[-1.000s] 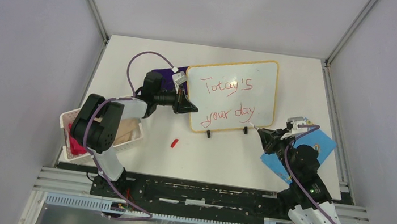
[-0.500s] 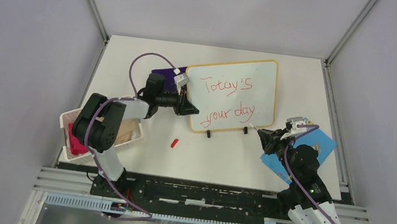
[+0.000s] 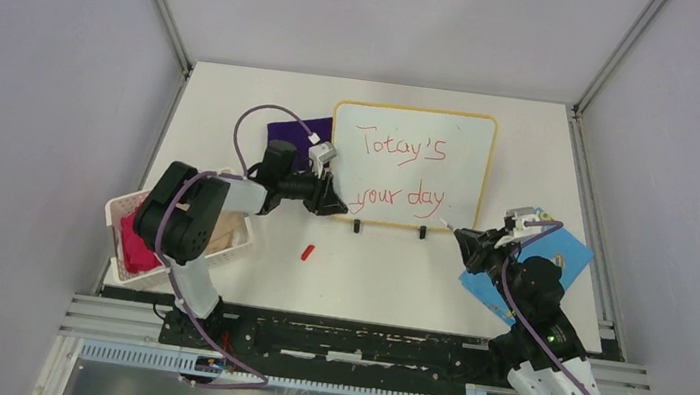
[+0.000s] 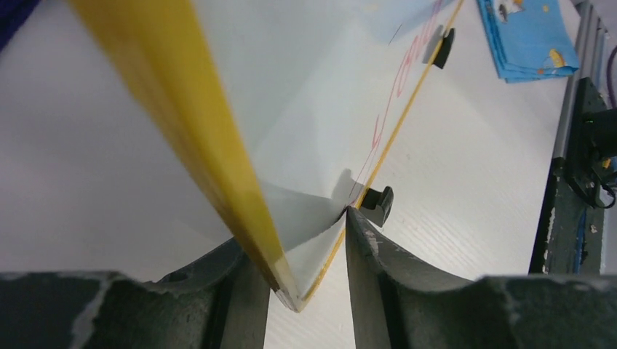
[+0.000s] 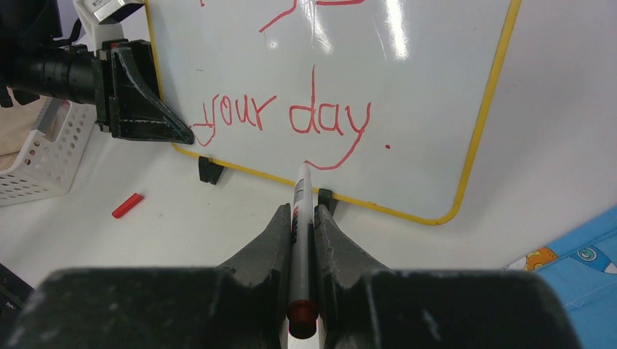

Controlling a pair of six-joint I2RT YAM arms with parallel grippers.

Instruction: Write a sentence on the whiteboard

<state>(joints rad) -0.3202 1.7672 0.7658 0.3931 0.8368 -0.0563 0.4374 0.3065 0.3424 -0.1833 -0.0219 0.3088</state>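
Standing on its two black feet point(image 3: 357, 226) toward the far edge of the table point(image 3: 396, 284), about midway along it, the whiteboard point(image 3: 451, 160) faces your arms, so its surface can be reached from the near side. The sentence point(image 3: 400, 147) is on it in red, in two lines: "Totay's" over "your day", with a dot after. Your left gripper point(image 3: 330, 203) sits at the board's lower left corner. From the wrist, that corner lies between the fingers point(image 4: 367, 254), which are parted with a gap on one side, so they bracket the frame rather than clamp it; I judge that a steadying post. Your right gripper point(image 3: 466, 242) is closed on the red marker point(image 5: 300, 193), its tip aimed at the board's lower edge beneath "day". Whether it touches I cannot tell. The writing looks finished. A red cap point(image 3: 307, 251) lies loose on the table nearer you, likely meant for the marker.
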